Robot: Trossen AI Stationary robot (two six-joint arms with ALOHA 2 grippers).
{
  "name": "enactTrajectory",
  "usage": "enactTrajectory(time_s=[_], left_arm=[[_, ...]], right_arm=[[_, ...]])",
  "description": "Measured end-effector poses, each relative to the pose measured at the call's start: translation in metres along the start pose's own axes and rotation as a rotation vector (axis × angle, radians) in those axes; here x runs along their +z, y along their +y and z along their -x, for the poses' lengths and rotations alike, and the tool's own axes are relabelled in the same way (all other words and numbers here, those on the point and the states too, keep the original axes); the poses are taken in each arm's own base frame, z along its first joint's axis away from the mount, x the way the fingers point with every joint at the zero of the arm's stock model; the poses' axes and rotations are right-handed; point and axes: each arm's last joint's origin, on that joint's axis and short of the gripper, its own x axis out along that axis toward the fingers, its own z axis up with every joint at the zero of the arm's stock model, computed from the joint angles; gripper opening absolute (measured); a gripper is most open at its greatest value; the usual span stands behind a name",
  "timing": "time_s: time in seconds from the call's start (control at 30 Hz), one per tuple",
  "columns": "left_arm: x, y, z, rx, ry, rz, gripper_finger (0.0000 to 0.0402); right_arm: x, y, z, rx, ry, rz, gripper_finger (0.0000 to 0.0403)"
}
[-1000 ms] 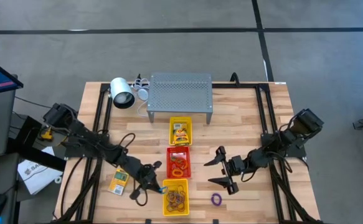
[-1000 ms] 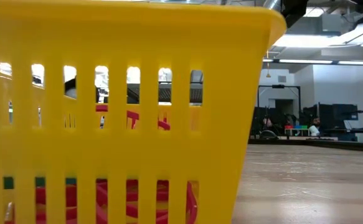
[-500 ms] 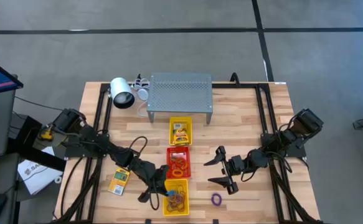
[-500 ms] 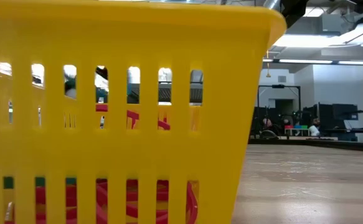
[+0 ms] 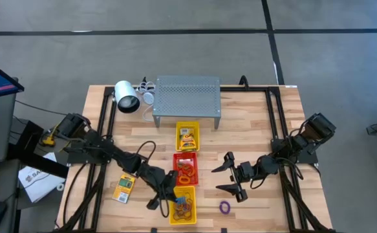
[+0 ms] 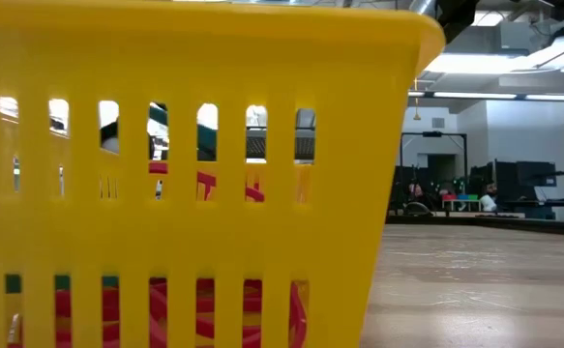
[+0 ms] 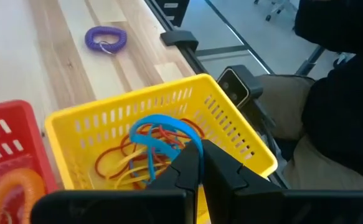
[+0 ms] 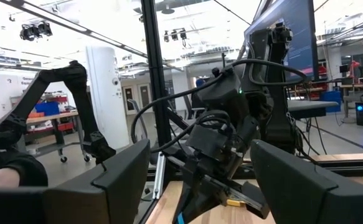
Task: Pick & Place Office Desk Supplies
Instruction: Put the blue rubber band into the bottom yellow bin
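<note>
My left gripper (image 5: 169,189) (image 7: 201,163) is shut on a blue rubber band (image 7: 159,134), over the near yellow tray (image 5: 182,204) (image 7: 231,134). That tray holds several red, orange and yellow bands (image 7: 128,163). My right gripper (image 5: 229,176) waits open, right of the red tray (image 5: 186,168), holding nothing. A purple ring (image 5: 224,207) (image 7: 106,38) lies flat on the wood near it. A yellow card packet (image 5: 123,188) lies flat on the table to the left. In the low view, the yellow tray's wall (image 6: 165,174) fills most of the picture. My left gripper pinches the blue rubber band between its two shut fingertips, at one end of the loop (image 7: 193,139). The fingers slant down from the table's left side. The rest of the loop sticks out past the fingertips over the tray's inside; whether it touches the bands below, I cannot tell.
A far yellow tray (image 5: 187,136) with a card packet, the red tray and the near yellow tray stand in a row down the table's middle. Behind them stands a grey perforated stand (image 5: 187,97), with a white cylindrical lamp (image 5: 127,97) to its left. Black rails (image 5: 107,123) run along both sides.
My left gripper has moved toward the table's right edge, from beside the card packet to above the near yellow tray's left rim. It has tipped further down and stayed shut on the blue band, which came with it.
</note>
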Motion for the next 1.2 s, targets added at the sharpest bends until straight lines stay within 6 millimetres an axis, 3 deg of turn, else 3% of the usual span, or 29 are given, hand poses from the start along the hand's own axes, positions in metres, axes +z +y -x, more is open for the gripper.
enactTrajectory(time_s=[0.23, 0.77, 1.2], left_arm=[[0.003, 0.000, -0.005, 0.000, 0.001, -0.008, 0.0005], [-0.003, 0.009, -0.052, -0.035, 0.147, 0.019, 0.0006], [-0.002, 0.011, -0.052, -0.026, 0.146, 0.024, 0.0006]], right_arm=[[0.000, 0.000, 0.000, 0.000, 0.000, 0.001, 0.0273], [-0.001, 0.000, 0.000, -0.001, 0.007, -0.001, 0.0273], [-0.001, 0.000, 0.000, -0.001, 0.007, -0.004, 0.0273]])
